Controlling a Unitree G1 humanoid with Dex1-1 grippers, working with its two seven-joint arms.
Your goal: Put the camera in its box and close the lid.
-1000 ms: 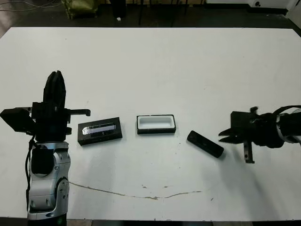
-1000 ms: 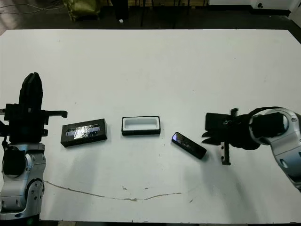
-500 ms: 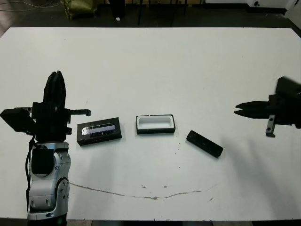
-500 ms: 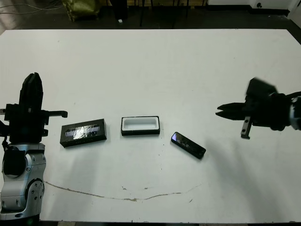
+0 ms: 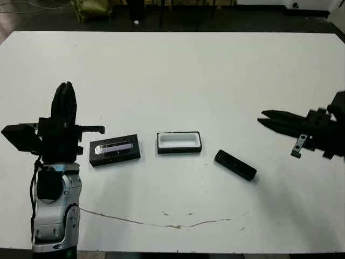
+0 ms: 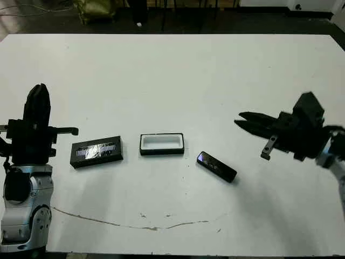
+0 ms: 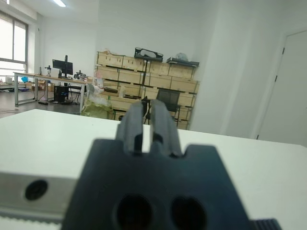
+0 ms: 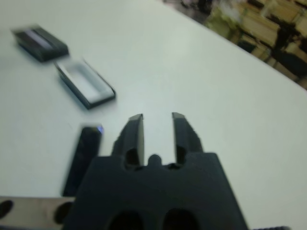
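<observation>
The camera (image 5: 235,165), a slim black bar, lies slanted on the table to the right of the box (image 5: 179,142), an open black tray with a white lining. Left of the box lies the lid (image 5: 114,150), black with a silvery strip. My right gripper (image 5: 261,117) hovers to the right of the camera and apart from it, open and holding nothing. The right wrist view shows its fingers (image 8: 135,132) parted, with the camera (image 8: 82,158), box (image 8: 85,84) and lid (image 8: 40,42) on the table beyond. My left gripper (image 5: 64,93) points toward the far side, left of the lid, shut and holding nothing.
A thin brown crack line (image 5: 161,224) runs along the table near the front edge. Past the table's far edge the floor is dark, with a green bag (image 5: 92,8). The left wrist view shows wooden crates (image 7: 139,64) and desks in the room beyond.
My right gripper has lifted away from beside the camera, moving right and toward the far side. Camera, box, lid and left arm have stayed put.
</observation>
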